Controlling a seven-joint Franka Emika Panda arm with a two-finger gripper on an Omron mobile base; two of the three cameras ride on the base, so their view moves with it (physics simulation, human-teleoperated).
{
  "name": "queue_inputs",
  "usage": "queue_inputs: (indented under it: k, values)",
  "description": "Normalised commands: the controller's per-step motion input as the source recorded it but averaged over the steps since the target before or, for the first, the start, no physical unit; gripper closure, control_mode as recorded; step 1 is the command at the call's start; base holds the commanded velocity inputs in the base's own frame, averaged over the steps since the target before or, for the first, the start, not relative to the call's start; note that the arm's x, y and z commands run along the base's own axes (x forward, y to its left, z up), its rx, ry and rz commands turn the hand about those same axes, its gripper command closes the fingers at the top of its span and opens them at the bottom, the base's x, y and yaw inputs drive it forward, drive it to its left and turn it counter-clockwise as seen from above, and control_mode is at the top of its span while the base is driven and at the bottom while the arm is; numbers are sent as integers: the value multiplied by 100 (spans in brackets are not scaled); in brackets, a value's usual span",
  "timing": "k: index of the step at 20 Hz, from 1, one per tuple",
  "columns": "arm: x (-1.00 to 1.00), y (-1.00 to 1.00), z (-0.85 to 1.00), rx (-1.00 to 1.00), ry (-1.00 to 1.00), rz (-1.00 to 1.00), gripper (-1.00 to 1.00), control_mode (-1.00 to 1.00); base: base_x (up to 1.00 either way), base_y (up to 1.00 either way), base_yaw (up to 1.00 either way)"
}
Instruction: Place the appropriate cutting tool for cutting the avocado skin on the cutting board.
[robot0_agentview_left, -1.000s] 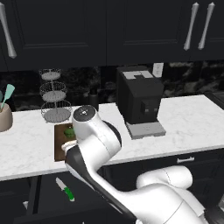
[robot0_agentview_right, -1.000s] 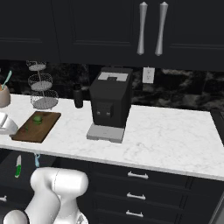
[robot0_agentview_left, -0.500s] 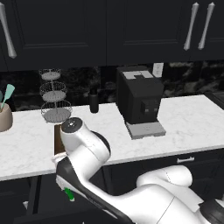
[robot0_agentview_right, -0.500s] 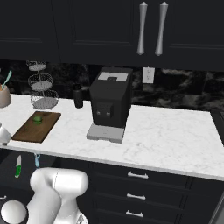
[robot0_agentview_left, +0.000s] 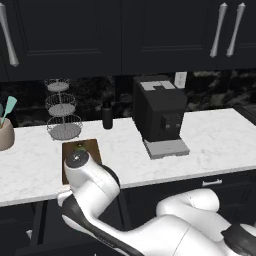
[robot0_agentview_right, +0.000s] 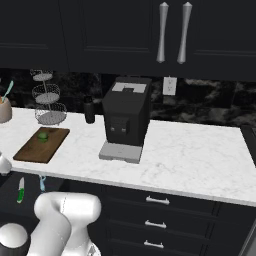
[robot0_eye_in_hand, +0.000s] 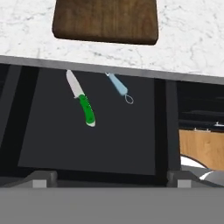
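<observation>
Open drawer below the desk (robot0_agentview_right: 190, 160), seen along the hand (robot0_eye_in_hand: 111, 177). The hand's two dark fingertips stand spread wide at the lower edge of the hand view, with nothing between them. The knife (robot0_eye_in_hand: 81, 103) lies flat on the dark drawer floor (robot0_eye_in_hand: 100, 140), ahead of the hand and somewhat to the left of its centreline in that view, apart from both fingertips. Its long axis runs nearly along the line of sight, tilted slightly: the pale blade points away toward the desk edge, and the bright green handle (robot0_eye_in_hand: 88, 111) is the end nearer the hand. Just beside the knife, to its right in the hand view and not touching it, lies the light-blue-handled peeler (robot0_eye_in_hand: 119, 87), the tool to be passed over. The cutting board (robot0_eye_in_hand: 105, 20) rests on the marble desk directly beyond the drawer, with the avocado (robot0_agentview_right: 43, 135) on its far end in the right base view. The coming move appears to call for a descent shifted left onto the handle, with the fingers turned to span it crosswise.
</observation>
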Motion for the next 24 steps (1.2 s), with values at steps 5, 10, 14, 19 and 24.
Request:
queue_inputs:
  k: [5, 10, 14, 19, 24]
  values:
    - [13, 0, -50, 1, 5, 0, -100, -100, 0, 0, 0]
    - [19, 0, -58, 0, 13, 0, -100, -100, 0, 0, 0]
    - [20, 8, -46, 0, 10, 0, -100, -100, 0, 0, 0]
    - [13, 9, -41, 0, 10, 0, -100, -100, 0, 0, 0]
    - [2, 8, -41, 0, 5, 0, -100, -100, 0, 0, 0]
